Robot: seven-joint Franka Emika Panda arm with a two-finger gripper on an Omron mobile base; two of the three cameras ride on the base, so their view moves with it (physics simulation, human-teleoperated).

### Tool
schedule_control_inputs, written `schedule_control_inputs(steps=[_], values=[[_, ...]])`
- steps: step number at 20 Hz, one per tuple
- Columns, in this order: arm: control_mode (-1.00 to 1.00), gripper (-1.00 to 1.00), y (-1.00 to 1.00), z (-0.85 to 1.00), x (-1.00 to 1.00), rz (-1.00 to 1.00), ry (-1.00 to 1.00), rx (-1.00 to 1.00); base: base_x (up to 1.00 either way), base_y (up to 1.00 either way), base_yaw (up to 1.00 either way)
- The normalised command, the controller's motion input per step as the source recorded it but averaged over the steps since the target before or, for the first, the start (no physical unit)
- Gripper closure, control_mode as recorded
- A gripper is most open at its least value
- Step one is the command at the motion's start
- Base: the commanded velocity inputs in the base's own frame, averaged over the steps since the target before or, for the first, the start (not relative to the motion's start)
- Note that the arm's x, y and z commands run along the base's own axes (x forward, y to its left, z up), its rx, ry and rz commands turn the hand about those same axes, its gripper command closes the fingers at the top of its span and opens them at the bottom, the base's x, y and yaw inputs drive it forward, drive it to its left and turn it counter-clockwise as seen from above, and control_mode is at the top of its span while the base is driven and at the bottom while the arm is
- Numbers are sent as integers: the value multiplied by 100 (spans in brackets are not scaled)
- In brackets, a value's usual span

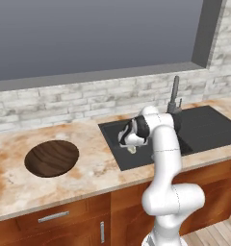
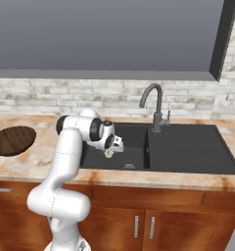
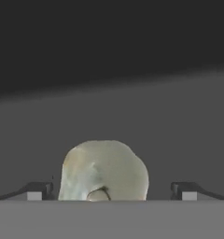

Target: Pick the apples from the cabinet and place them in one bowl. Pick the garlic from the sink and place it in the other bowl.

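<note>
In the sink, down in its deep basin on the side away from the flat draining part, the garlic lies on the black floor, not yet lifted. So this half of the job looks unfinished: the bulb has still to be gripped, raised clear of the sink and carried to the other bowl, which stands on the counter well apart from the sink, beyond the basin end, with nothing visible inside it. How the apple half of the task stands cannot be told from here.

The gripper hangs low over the basin with its jaws spread wide. In the hand view the garlic sits between the two fingertips, with a clear gap on each side. It holds nothing and touches nothing, as far as I can judge.
</note>
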Motion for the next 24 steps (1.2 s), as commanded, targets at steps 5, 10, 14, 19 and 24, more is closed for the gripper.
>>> schedule_control_inputs(steps=[5, 10, 14, 19, 24], values=[[-100, -100, 0, -32, 27, 4, 8, 1, 0, 0, 0], [-100, 100, 3, -36, 0, 0, 11, 8, 0, 0, 0], [-100, 100, 7, -24, -5, 0, 8, 5, 0, 0, 0], [-100, 100, 0, 17, -36, 0, -2, 0, 0, 0, 0], [-100, 100, 1, 46, -43, 0, 0, -1, 0, 0, 0]])
